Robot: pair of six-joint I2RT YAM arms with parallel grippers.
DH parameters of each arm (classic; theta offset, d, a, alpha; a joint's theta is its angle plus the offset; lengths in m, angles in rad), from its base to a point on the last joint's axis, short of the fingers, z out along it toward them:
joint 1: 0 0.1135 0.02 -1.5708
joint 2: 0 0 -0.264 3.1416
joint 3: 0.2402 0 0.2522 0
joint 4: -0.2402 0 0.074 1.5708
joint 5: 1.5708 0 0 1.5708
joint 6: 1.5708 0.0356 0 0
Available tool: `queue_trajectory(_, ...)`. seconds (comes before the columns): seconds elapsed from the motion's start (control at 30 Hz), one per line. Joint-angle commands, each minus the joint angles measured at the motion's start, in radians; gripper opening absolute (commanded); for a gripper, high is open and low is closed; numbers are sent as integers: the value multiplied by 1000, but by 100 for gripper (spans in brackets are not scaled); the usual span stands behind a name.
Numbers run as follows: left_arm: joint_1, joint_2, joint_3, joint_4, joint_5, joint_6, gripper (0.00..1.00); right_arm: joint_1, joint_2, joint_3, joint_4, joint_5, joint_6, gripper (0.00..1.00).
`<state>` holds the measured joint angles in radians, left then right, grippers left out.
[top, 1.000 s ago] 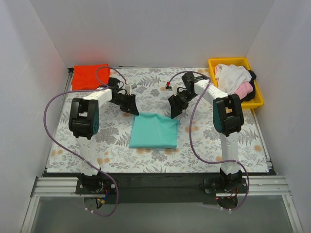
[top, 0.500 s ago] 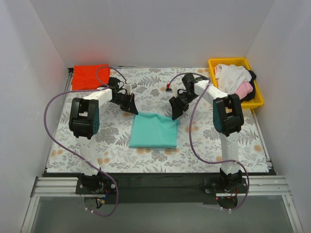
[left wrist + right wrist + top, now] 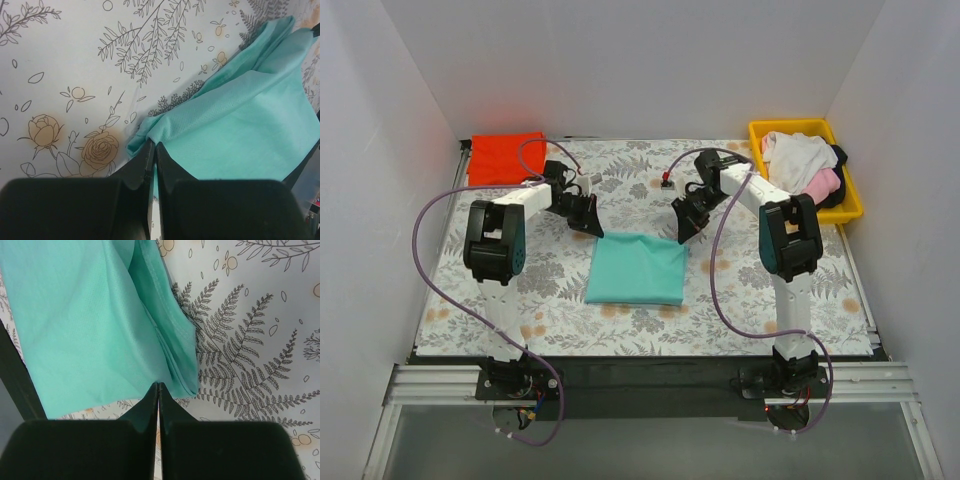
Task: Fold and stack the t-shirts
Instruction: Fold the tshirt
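Note:
A teal-green t-shirt [image 3: 638,268] lies folded in a rectangle mid-table. My left gripper [image 3: 592,228] is at its far left corner, shut, with a bunched tip of teal cloth [image 3: 165,125] pinched between the jaws [image 3: 152,146]. At the far right corner my right gripper [image 3: 682,236] is shut too, its tips [image 3: 158,385] closed on the shirt's far edge. A red-orange t-shirt [image 3: 506,157] lies folded at the back left corner. White, pink and black t-shirts [image 3: 800,155] are heaped in the tray.
The yellow tray [image 3: 757,130] stands at the back right against the wall. A grey-and-orange fern-patterned cloth [image 3: 560,290] covers the table. White walls close in on three sides. Purple cables loop off both arms.
My right gripper has closed on the teal shirt's far right corner. The left gripper finished closing on the far left corner. Both arms barely shifted.

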<state>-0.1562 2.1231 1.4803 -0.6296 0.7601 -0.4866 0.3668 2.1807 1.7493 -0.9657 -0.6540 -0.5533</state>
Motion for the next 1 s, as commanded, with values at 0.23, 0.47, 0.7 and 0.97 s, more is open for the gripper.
queue_trajectory(0.23, 15, -3, 26, 31, -73, 8, 0, -26, -39, 65, 53, 135, 35, 1)
queue_trajectory(0.47, 33, 32, 46, 60, -59, -23, 0, -20, 65, 118, 178, 160, 148, 1)
queue_trajectory(0.7, 33, 60, 67, 79, -67, -43, 0, -16, 119, 119, 265, 223, 222, 1)
queue_trajectory(0.97, 60, 29, 169, 50, -6, -102, 34, -32, 51, 210, 272, 150, 247, 60)
